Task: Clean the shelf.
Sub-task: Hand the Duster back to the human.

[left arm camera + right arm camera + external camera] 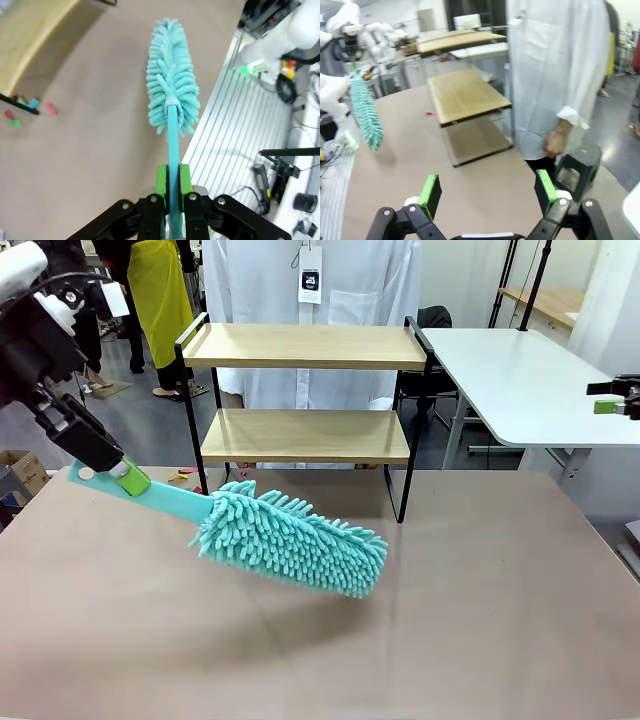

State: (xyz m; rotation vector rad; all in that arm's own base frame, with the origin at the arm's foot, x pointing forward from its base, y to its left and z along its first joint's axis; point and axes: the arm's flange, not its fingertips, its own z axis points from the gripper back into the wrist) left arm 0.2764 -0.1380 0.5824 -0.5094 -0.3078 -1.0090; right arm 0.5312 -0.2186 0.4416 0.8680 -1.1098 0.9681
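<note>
Left gripper (128, 478) clamped on teal microfiber duster (290, 540) at nine o'clock, shelf (305, 390) at twelve o'clock on tabletop (480, 620), right gripper (487, 192) spread wide, hanging tag (310, 275) print unreadable

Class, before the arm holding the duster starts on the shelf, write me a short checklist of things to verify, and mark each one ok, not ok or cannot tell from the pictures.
1. Left gripper shut on the duster handle: ok, both green pads clamp the handle.
2. Duster head free to move: ok, the fluffy end hangs over the table, in front of the shelf.
3. Shelf boards free of objects: ok, both wood boards look bare.
4. Right gripper out of the way: ok, open and off at the right side.
5. Person away from the shelf: not ok, standing right behind it.
6. Dust on the boards: cannot tell.
</note>
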